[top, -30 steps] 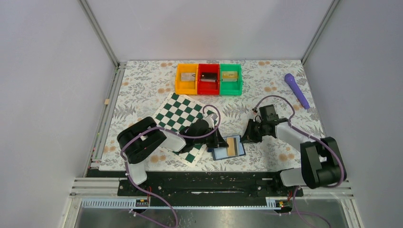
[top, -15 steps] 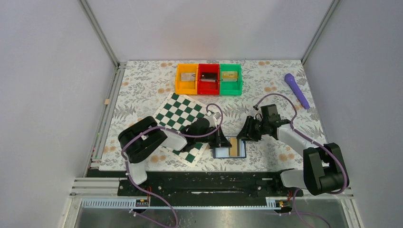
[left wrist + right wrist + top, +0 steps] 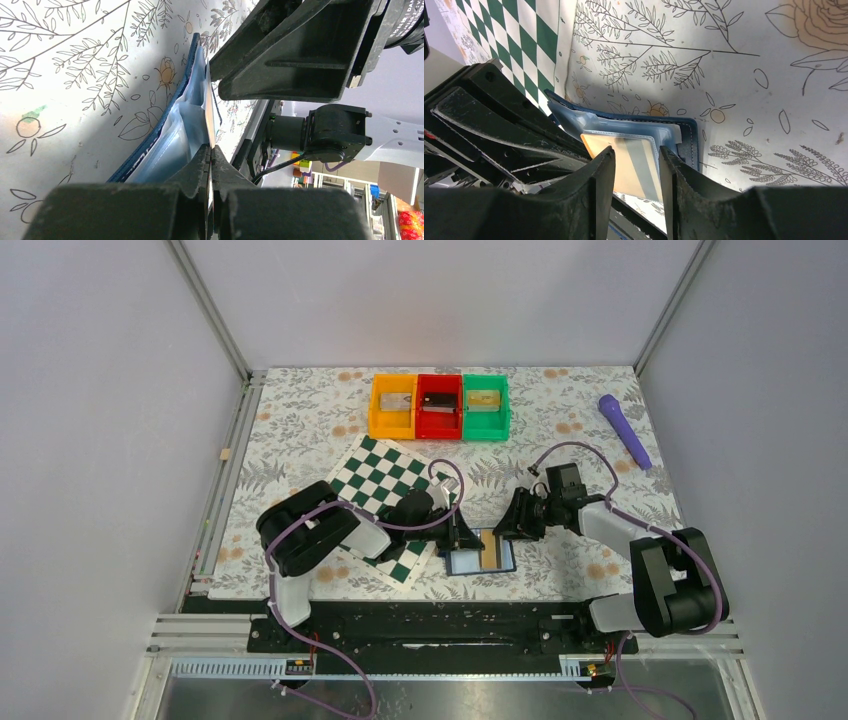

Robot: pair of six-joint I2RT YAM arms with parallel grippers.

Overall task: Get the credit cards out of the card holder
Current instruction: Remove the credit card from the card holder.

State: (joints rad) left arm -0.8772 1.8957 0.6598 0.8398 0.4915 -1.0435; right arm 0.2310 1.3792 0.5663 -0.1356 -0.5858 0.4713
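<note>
Two grippers meet at one spot. Right gripper [image 3: 636, 152]: fingers spread and not gripping anything, with the tan-gold credit card [image 3: 634, 165] showing in the gap between them. Left gripper [image 3: 210, 148]: fingers pressed together, tips down at the card holder [image 3: 687, 134]; whether they nip a pocket layer or only pin it, cannot tell. In the top view the left gripper comes in from nine o'clock and the right from three o'clock. The blue card holder lies open on the floral mat near the six o'clock edge, just past the chessboard's [image 3: 380, 475] four o'clock corner. The card sticks partway out of a clear pocket, its dark stripe showing; any others inside the holder cannot be made out. Judgement: step in hand is taking hold of the exposed card end. To do it well, drop the right fingertips so one pad goes under the free edge and one over, catching card only, not the clear pocket film. Close firmly, then draw along the pocket's own line, low and flat; lifting early would likely drag the holder up. Left tips should bear down on the holder while the card slides. Three bins [image 3: 440, 406] sit side by side at twelve o'clock.
</note>
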